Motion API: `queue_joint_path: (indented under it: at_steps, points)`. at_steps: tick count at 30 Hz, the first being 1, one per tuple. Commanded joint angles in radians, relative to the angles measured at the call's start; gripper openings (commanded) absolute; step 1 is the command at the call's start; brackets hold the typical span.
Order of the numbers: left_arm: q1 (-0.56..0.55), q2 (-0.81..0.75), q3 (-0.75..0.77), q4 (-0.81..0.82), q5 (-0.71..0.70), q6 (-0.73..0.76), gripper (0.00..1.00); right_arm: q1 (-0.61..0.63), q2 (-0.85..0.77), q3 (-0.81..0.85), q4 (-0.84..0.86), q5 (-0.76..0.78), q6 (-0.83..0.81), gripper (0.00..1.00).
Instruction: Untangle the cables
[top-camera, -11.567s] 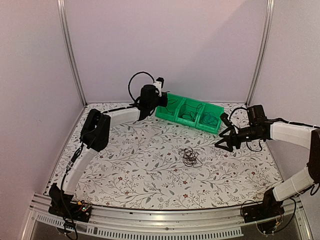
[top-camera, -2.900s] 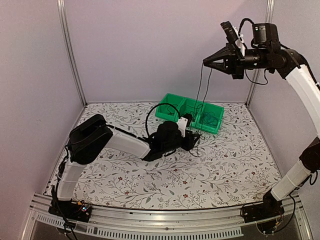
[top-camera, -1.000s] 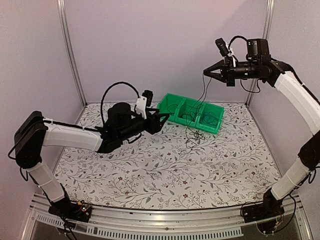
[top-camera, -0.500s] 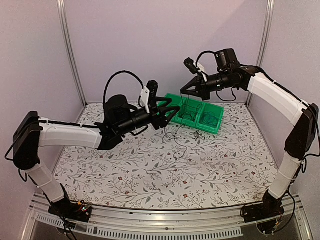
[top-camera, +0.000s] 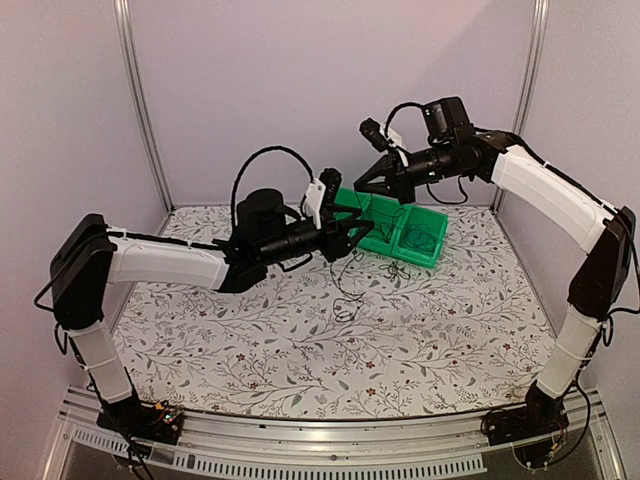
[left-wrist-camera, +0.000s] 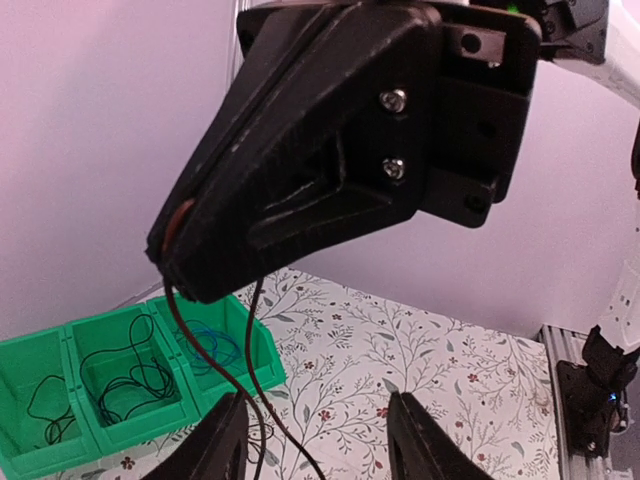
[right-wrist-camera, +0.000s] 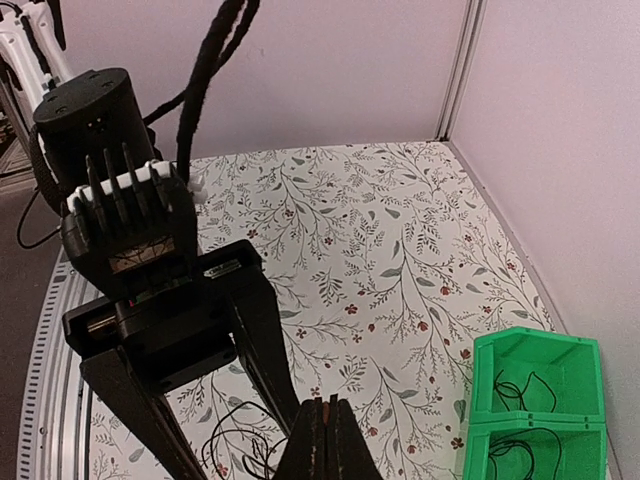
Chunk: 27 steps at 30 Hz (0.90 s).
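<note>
The right gripper, upper centre in the top view, is clamped on the cables, which dangle to mid-frame. Just below, the left gripper has its jaws apart around them.

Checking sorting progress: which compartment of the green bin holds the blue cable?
The right-end compartment. Its blue cable sets it apart, since the other two hold only black cables.
</note>
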Motion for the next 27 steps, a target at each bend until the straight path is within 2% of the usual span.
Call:
queue_joint_path:
  at_steps: [1,7,11,18,20,24,27]
  points:
    - [0.021,0.02,0.018,0.017,0.033,-0.042,0.44,0.009,-0.01,0.022,-0.039,-0.029,-0.041,0.0]
    - [0.04,0.048,0.038,0.021,0.075,-0.069,0.3,0.014,-0.016,0.016,-0.052,-0.046,-0.065,0.0]
    - [0.057,0.061,0.048,0.026,0.081,-0.101,0.28,0.015,-0.02,0.018,-0.069,-0.049,-0.084,0.0]
    - [0.078,0.078,0.062,0.032,0.14,-0.107,0.08,0.016,-0.022,0.018,-0.072,-0.042,-0.097,0.0]
    - [0.084,0.081,0.064,0.036,0.148,-0.106,0.01,0.015,-0.019,0.025,-0.07,-0.024,-0.092,0.09]
    - [0.108,0.085,0.085,0.038,0.142,-0.11,0.0,0.01,-0.039,0.043,-0.094,0.034,-0.098,0.35]
    - [0.137,0.099,0.132,0.022,0.132,-0.118,0.0,-0.026,-0.109,-0.013,-0.091,0.059,-0.136,0.53]
